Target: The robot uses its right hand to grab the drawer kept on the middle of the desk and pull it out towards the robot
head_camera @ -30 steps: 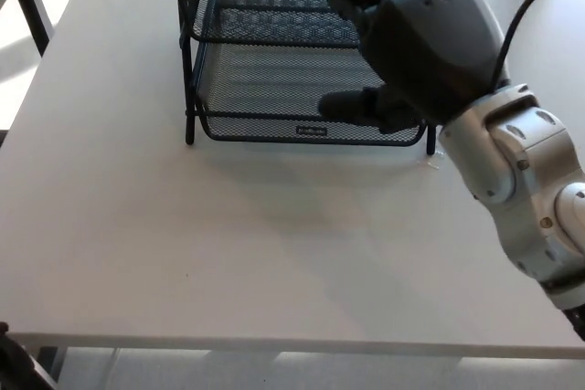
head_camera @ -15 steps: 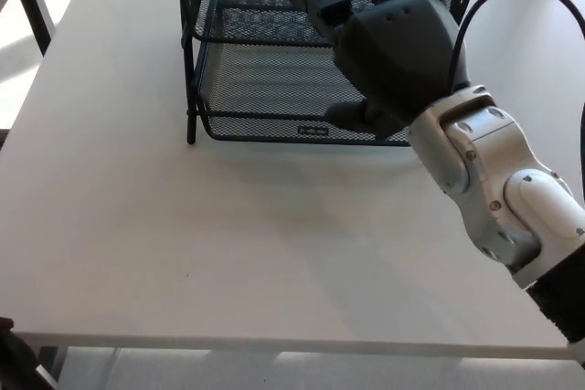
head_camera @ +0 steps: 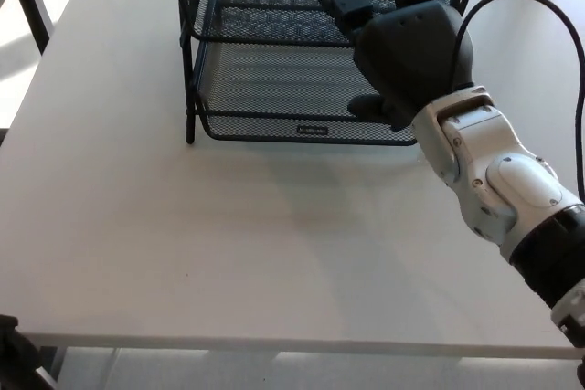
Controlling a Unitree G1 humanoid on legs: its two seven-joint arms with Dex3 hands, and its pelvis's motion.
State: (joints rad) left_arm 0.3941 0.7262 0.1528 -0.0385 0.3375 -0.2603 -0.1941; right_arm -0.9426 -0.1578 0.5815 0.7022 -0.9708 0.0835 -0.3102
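A black wire-mesh drawer rack [head_camera: 265, 79] stands at the far middle of the white desk [head_camera: 228, 244]. Its lowest drawer [head_camera: 274, 125] juts toward me, with a small label on its front rim. My right hand [head_camera: 407, 52] hangs over the right end of that drawer, open. Two fingers [head_camera: 345, 5] reach over the upper tier's front rim, and the thumb [head_camera: 367, 105] sits low near the lower drawer's front rim. I cannot tell whether the thumb touches the mesh. The hand hides the rack's right front corner. My left hand is partly in sight at the lower left.
My white right forearm [head_camera: 498, 180] runs from the lower right, with a black cable [head_camera: 548, 15] looping above it. A dark table or chair leg [head_camera: 32, 6] stands at the upper left beyond the desk edge. Something dark [head_camera: 14, 353] shows below the desk's near left corner.
My right hand has sunk toward the rack and looks smaller now. It swung left, then back a little to the right. The rack and drawer have stayed where they were.
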